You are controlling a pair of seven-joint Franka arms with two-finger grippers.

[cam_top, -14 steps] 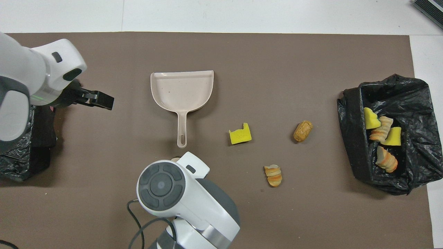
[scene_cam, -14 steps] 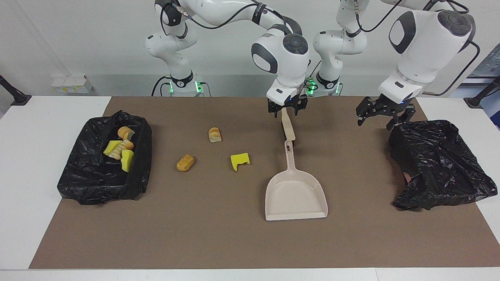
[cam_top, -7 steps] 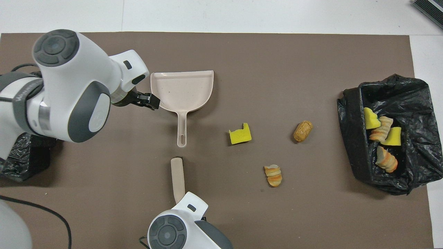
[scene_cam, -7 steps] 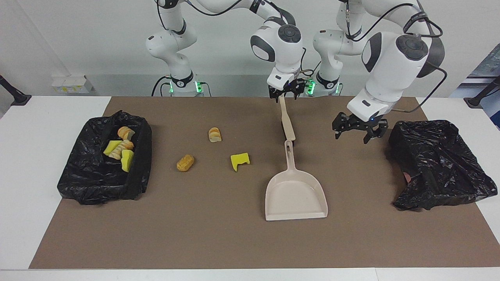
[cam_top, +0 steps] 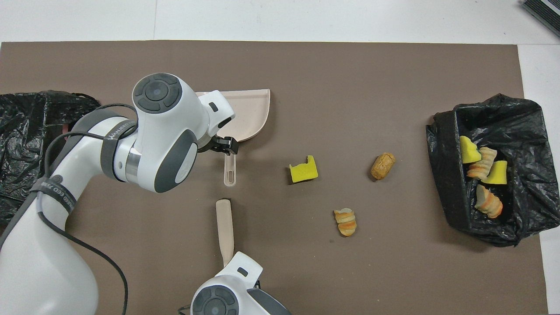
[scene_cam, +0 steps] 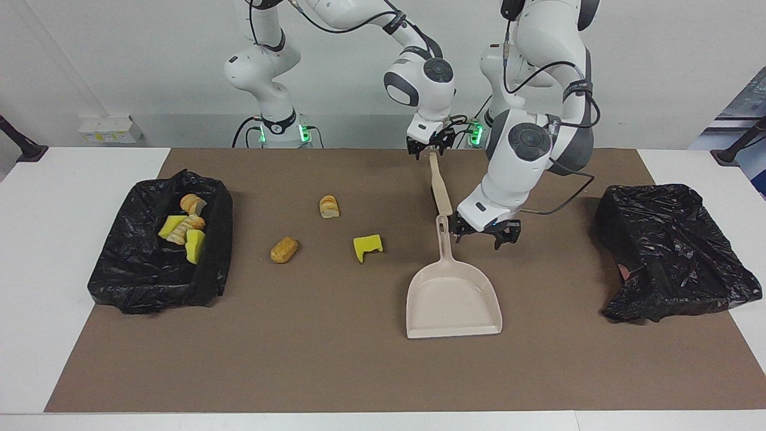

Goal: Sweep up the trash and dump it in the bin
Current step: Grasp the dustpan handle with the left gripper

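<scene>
Three pieces of trash lie loose on the brown mat: a yellow sponge chunk [scene_cam: 367,246] [cam_top: 303,169], a brown bread piece [scene_cam: 283,249] [cam_top: 383,166] and a striped bread piece [scene_cam: 328,206] [cam_top: 345,222]. The beige dustpan [scene_cam: 453,296] [cam_top: 251,113] lies flat, its handle toward the robots. My left gripper [scene_cam: 486,236] [cam_top: 221,146] hangs open, low beside that handle. The beige brush [scene_cam: 441,191] [cam_top: 225,227] lies in line with the dustpan. My right gripper [scene_cam: 429,149] is at the robot-side end of its handle. The overhead view hides that gripper under its wrist.
A bin lined with a black bag [scene_cam: 119,269] [cam_top: 446,175] stands at the right arm's end and holds several scraps [scene_cam: 185,230]. A crumpled black bag [scene_cam: 670,251] [cam_top: 26,131] lies at the left arm's end. The mat stops short of the white table edge.
My left arm has swung from over the crumpled black bag to the dustpan's handle and come lower. My right gripper has drawn back along the brush to its handle end. Brush and dustpan lie unmoved.
</scene>
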